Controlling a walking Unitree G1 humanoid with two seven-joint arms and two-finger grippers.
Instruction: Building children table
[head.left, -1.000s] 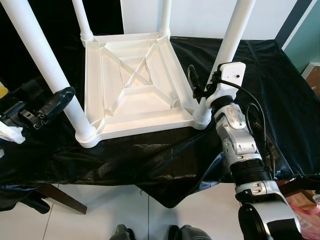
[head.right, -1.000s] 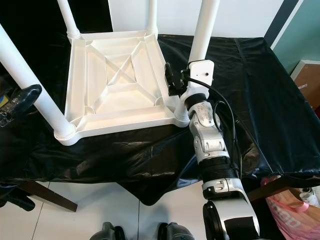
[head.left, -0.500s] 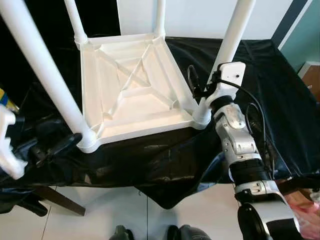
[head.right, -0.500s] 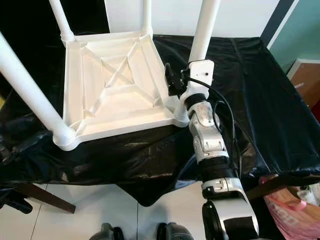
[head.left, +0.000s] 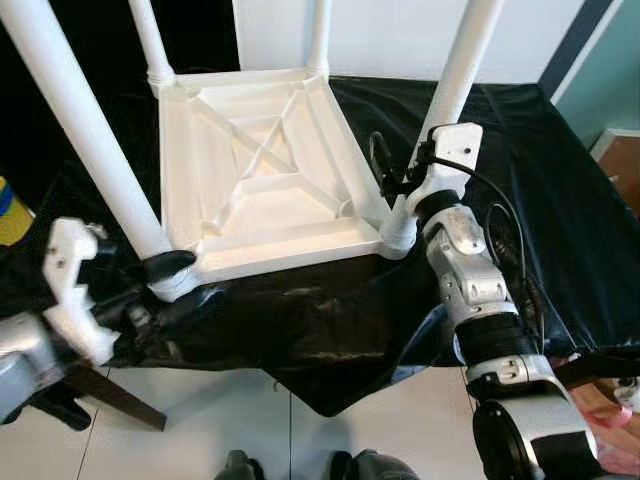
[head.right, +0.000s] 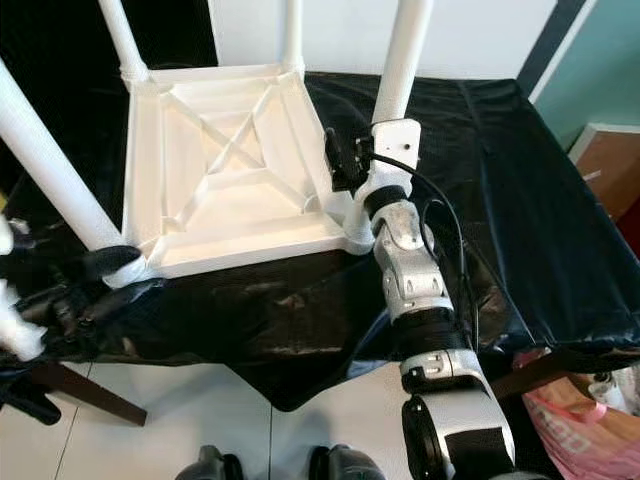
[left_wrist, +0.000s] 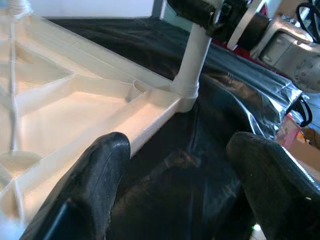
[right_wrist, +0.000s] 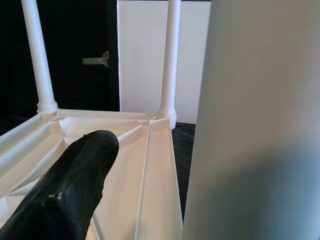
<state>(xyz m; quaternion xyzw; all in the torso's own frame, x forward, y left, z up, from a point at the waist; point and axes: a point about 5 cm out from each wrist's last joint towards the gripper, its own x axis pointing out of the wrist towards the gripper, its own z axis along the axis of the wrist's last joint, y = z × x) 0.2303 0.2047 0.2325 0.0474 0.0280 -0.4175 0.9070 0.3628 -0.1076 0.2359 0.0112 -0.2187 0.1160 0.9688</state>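
Smooth white plastic table (head.left: 262, 180), glossy black crinkled plastic sheet (head.left: 540, 190), matt black fingers (left_wrist: 100, 170)

Counts on and around the black-draped surface

One white table (head.left: 265, 180) lying upside down; four white legs on it, one at each corner: near left (head.left: 85, 130), far left (head.left: 148, 40), far right (head.left: 320, 35), near right (head.left: 462, 65); one black cloth (head.left: 560, 200) beneath; two silver robot arms, so two grippers, left gripper (head.left: 150, 285) and right gripper (head.left: 385, 180), each with two black fingers; one yellow and blue object (head.left: 10, 210) at the left edge, too cut off to identify; two dark feet (head.left: 300, 468) by the bottom edge.
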